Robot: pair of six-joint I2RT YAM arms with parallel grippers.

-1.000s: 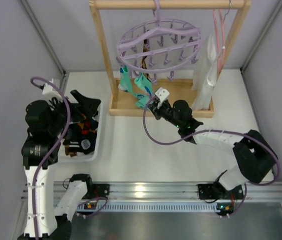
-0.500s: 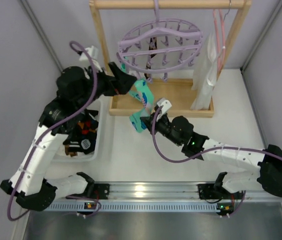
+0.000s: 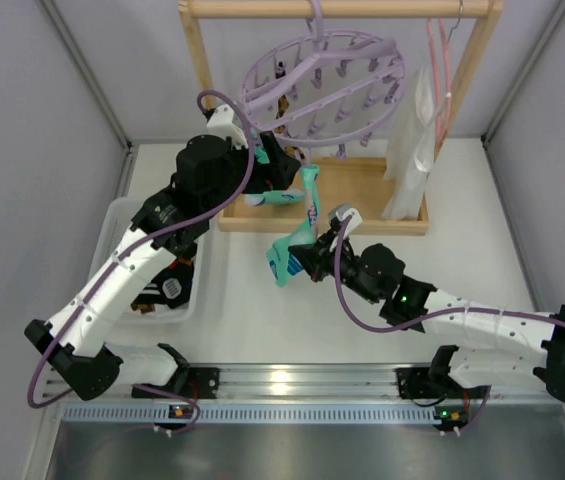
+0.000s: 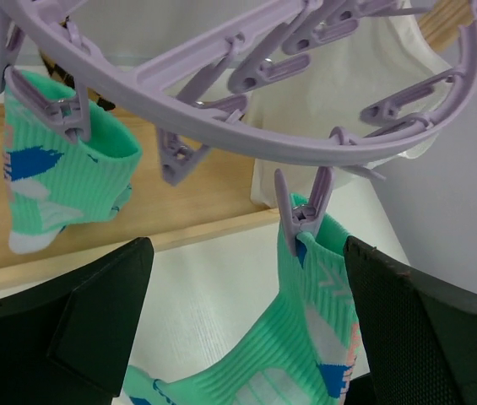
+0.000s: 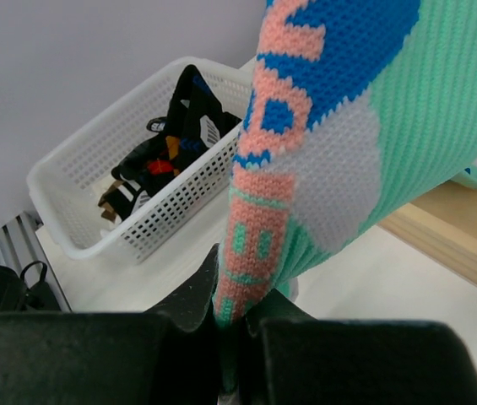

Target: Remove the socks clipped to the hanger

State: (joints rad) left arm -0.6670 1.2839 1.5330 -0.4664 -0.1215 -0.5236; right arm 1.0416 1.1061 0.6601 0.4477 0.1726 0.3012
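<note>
Right pincer: nearest item, below and well in front of the hanger; clamped tight on the lower end of the teal sock.
Teal sock: drawn taut from the right pincer up to one peg on the hanger's near rim (top edge pinched in that peg).
Table: white, under the hanger and everything else.
Basket: white mesh, on the table to the left of the hanger and lower.
Dark socks: piled loose inside the basket, well apart from the hanger (black with orange and blue showing).
Left pincer: just under the hanger's near-left rim; jaws spread wide, gripping nothing, one finger on each side of the taut sock.
Second teal sock: hangs from a peg on the hanger's left rim.
Hanger: lavender ring, tilted, its near-left side lower.
Wooden rack: carries the hanger from its top bar.
</note>
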